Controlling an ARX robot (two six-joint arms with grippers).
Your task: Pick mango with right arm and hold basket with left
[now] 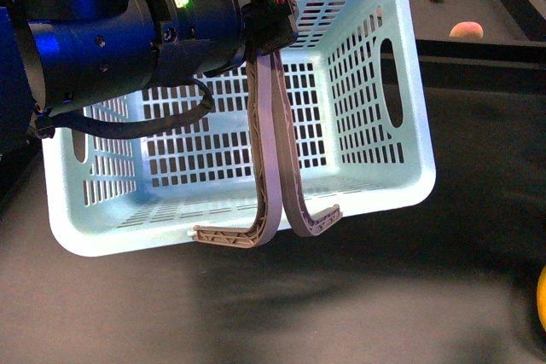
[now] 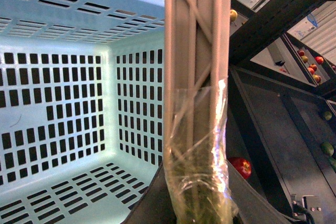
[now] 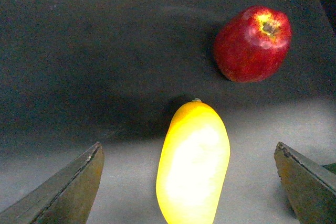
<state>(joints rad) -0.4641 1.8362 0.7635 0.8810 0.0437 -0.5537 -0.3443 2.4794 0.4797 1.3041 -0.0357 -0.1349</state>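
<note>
The mango (image 3: 193, 163) lies on the dark surface (image 3: 79, 51), near the red apple (image 3: 253, 43) — smooth, firm, likely slippery, so pinch across its narrow middle. The right claw (image 3: 188, 150) gapes wide, empty, still above it — the left claw (image 1: 271, 27) is closed on the basket (image 1: 85, 240).

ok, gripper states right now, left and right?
Left gripper: shut on the basket, clamped on its two swing handles.
Right gripper: open, jaws still above the mango, not touching it.
</note>
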